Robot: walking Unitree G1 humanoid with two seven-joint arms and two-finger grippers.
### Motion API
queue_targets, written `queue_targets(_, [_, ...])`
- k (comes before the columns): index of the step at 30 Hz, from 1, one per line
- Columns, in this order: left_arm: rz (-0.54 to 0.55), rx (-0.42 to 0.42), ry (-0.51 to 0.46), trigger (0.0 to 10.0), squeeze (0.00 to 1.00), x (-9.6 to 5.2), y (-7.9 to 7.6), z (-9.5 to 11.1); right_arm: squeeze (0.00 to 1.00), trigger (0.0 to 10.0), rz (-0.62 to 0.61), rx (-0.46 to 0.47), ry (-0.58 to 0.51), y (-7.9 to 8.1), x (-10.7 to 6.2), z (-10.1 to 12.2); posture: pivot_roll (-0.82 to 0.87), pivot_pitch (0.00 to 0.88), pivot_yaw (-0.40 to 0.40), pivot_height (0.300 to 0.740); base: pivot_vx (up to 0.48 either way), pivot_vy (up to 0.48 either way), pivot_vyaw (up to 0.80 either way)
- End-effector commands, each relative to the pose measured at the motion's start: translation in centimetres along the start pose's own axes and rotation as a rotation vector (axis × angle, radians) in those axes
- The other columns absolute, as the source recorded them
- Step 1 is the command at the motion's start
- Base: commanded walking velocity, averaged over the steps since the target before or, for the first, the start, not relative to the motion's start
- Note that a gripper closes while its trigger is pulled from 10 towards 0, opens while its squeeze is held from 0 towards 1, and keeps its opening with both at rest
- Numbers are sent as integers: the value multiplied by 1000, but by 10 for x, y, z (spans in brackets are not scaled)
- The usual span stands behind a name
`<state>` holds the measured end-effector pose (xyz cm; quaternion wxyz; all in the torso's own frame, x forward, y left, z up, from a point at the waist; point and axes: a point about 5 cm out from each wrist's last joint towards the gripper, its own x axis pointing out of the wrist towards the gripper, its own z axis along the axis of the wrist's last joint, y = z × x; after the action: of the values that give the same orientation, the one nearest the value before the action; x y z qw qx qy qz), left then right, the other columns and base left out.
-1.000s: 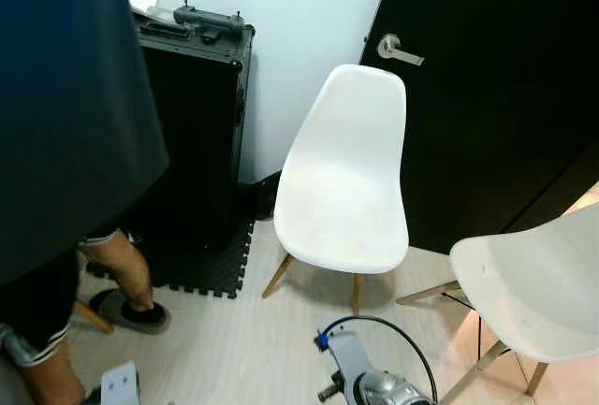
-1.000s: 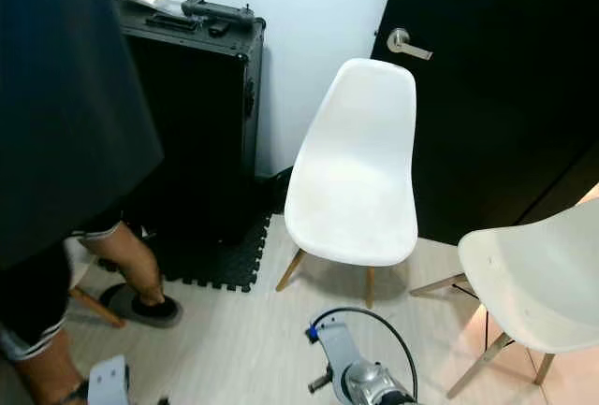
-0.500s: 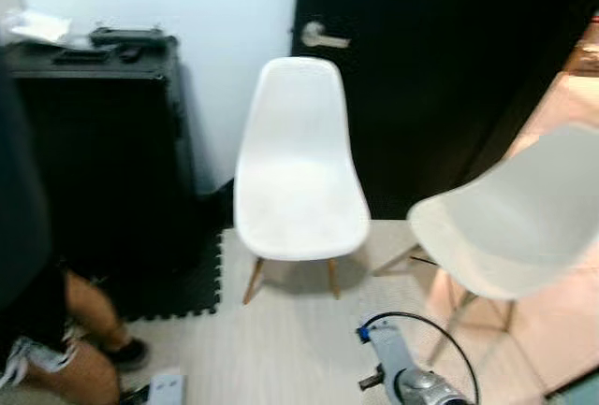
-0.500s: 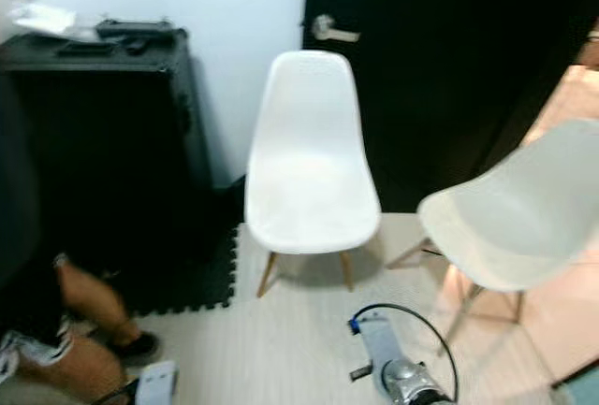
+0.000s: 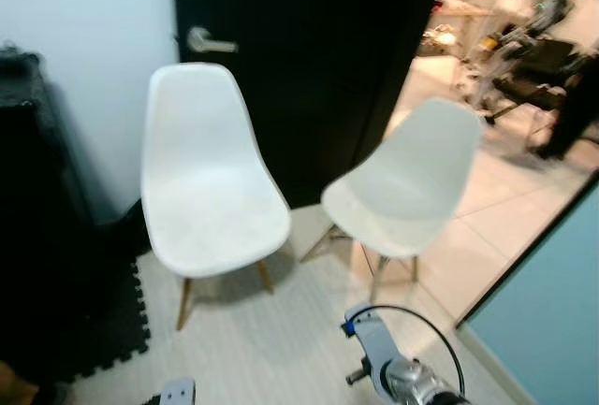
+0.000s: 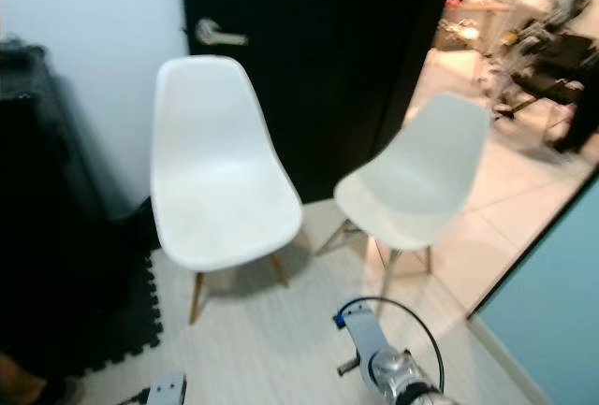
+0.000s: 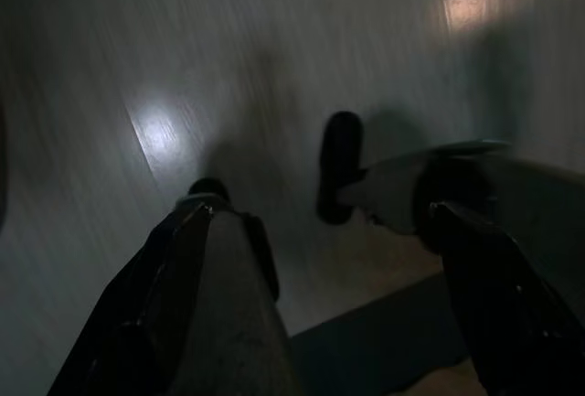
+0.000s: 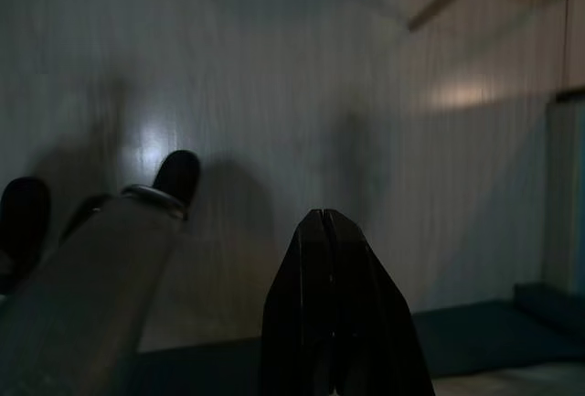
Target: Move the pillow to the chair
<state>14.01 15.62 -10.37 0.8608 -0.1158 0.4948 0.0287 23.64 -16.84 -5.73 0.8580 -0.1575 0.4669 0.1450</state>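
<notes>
Two white shell chairs with wooden legs stand in front of me. The nearer chair faces me at the left, in front of a black door. A second chair stands to its right, by the open doorway. Both seats are bare. My right arm and left arm hang low at the bottom edge. In the dim left wrist view, my left gripper is open over the floor, holding nothing. The right gripper is shut and empty, its fingers pressed together.
A black case on a dark foam mat stands at the left. Part of a person's leg is at the bottom left corner. A teal panel closes the right side. Beyond the doorway lies a tiled room with blurred furniture.
The camera has swung to the right: the person and the black case slid off to the left, and the second chair and open doorway came into full view. The picture is blurred.
</notes>
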Motion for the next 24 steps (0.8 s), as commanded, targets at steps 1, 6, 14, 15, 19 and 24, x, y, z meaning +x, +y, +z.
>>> queue_targets(1, [-14,17,12,10000,0,0,-4,-2,0,10000,-1,-12,18,-2,-1,-4,-49,0,-125,710,0,0,-725])
queue_targets(6, [-1,2,11,10000,0,0,-2,-4,0,10000,16,-91,50,1,-1,-10,-19,0,-149,710,0,0,-723])
queue_targets(14, [-1,12,40,10000,0,-3,2,-13,0,10000,46,-177,63,8,1,-11,-15,0,-137,710,0,0,-725])
queue_targets(15, [-4,15,40,10000,0,-3,2,-14,0,10000,46,-169,64,9,1,-11,-15,0,-137,710,0,0,-725])
queue_targets(19, [-2,16,39,10000,0,-3,3,-14,0,10000,52,-169,69,10,1,-12,-11,0,-138,710,0,0,-725])
queue_targets(24, [-1,22,39,10000,0,-3,3,-14,0,10000,55,-170,70,11,1,-13,-10,0,-137,710,0,0,-725])
